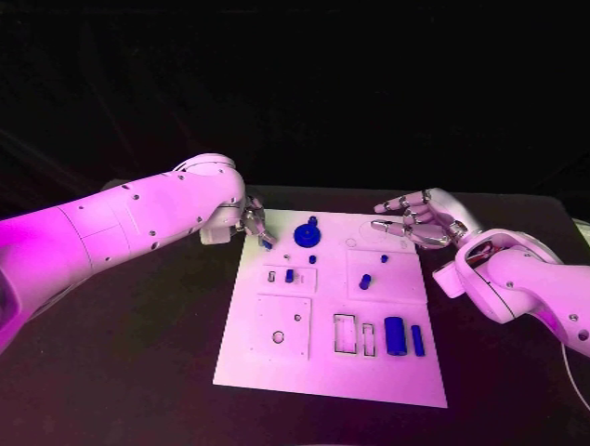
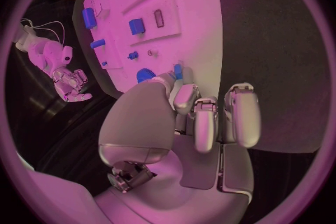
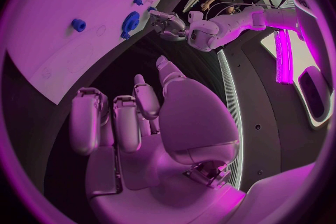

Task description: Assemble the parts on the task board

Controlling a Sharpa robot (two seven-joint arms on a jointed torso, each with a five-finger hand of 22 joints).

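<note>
Unlabelled task board (image 1: pixel 375 372), blue parts (image 1: pixel 395 334)

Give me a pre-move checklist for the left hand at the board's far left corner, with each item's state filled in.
1. Left hand at the task board's far left corner: ok.
2. Small blue part at the left fingertips: ok, it sits right at them; whether it is pinched: cannot tell.
3. Blue gear beside that part stands apart from the hand: ok.
4. Right hand holds nothing, fingers apart, above the board's far right corner, off the parts: ok.
5. Two blue cylinders lie on the board's near right, away from both hands: ok.
6. Which slot the small part goes to: cannot tell.
</note>
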